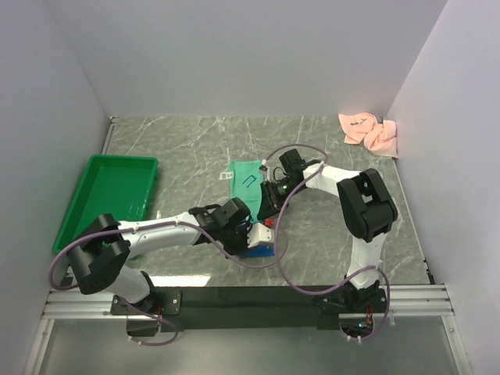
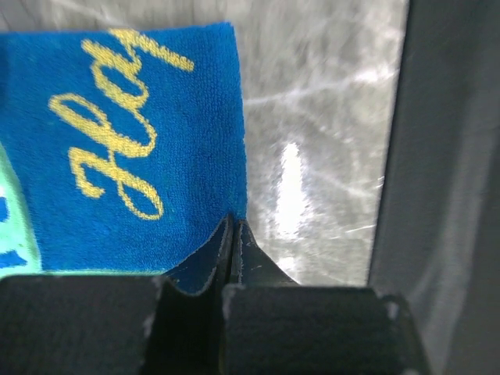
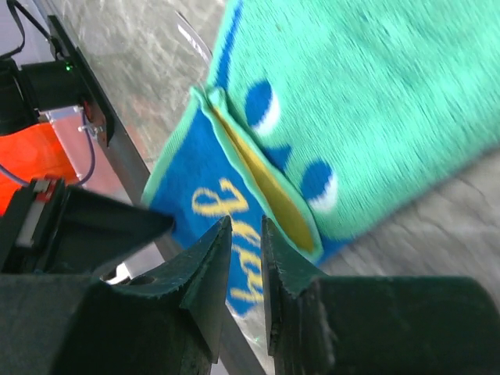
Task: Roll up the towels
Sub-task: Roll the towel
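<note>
A mint-green towel (image 1: 246, 178) with blue dots lies mid-table. Its near end is blue with yellow script (image 2: 133, 156) and is lifted or folded, showing a yellow inner face (image 3: 273, 187). My left gripper (image 1: 251, 241) is shut on the near corner of this blue end; in the left wrist view the fingers (image 2: 234, 226) meet right at the towel's corner. My right gripper (image 1: 269, 205) hovers just above the blue end with its jaws (image 3: 246, 234) a narrow gap apart and nothing between them. A second, pink towel (image 1: 370, 131) lies crumpled at the far right corner.
A green tray (image 1: 109, 195) sits at the left side of the table. White walls close in the table on the left, back and right. The left arm's finger (image 3: 101, 226) shows close beside my right gripper.
</note>
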`<state>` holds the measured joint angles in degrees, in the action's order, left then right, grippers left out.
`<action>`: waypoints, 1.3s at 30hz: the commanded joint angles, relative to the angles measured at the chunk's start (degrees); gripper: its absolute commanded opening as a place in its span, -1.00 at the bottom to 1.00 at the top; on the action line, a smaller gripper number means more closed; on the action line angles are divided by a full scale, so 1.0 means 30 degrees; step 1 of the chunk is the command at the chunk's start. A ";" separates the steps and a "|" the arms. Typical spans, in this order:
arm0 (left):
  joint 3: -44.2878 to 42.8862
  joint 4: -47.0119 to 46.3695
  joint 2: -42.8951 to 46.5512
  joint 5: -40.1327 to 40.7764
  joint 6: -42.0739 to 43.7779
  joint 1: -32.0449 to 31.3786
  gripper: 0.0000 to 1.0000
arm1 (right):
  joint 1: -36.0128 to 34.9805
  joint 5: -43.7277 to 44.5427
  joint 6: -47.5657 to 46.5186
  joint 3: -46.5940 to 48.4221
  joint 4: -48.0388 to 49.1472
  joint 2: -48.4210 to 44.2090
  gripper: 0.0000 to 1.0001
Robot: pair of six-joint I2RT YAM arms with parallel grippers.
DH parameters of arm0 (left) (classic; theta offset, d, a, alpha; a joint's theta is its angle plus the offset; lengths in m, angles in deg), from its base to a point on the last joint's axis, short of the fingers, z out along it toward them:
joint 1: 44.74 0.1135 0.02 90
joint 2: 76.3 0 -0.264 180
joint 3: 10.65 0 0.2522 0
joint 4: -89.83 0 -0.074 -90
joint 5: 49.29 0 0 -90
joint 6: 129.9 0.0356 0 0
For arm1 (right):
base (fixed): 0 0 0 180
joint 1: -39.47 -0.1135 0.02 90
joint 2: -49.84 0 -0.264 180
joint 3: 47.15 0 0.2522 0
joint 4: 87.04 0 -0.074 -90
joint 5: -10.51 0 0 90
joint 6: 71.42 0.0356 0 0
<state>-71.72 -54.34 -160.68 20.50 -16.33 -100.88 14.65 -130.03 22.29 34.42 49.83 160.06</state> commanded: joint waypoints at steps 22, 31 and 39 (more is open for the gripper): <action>-0.3712 0.0029 -0.2400 -0.3959 -0.1354 0.5002 -0.99 | -0.0958 0.0236 -0.1059 0.1446 -0.1224 0.1614 -0.19; -0.4093 0.0144 -0.2870 -0.4250 -0.1032 0.5383 -0.99 | 0.0625 0.1145 -0.1059 0.2094 -0.2720 -0.0146 0.27; -0.4796 0.0088 -0.4157 -0.4426 -0.1089 0.5822 -0.98 | 0.3142 -0.1372 -0.3019 0.1743 -0.4126 -0.1225 0.13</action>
<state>-83.79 -53.05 -171.52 9.09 -19.69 -84.33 21.32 -129.94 16.85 39.05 40.66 162.02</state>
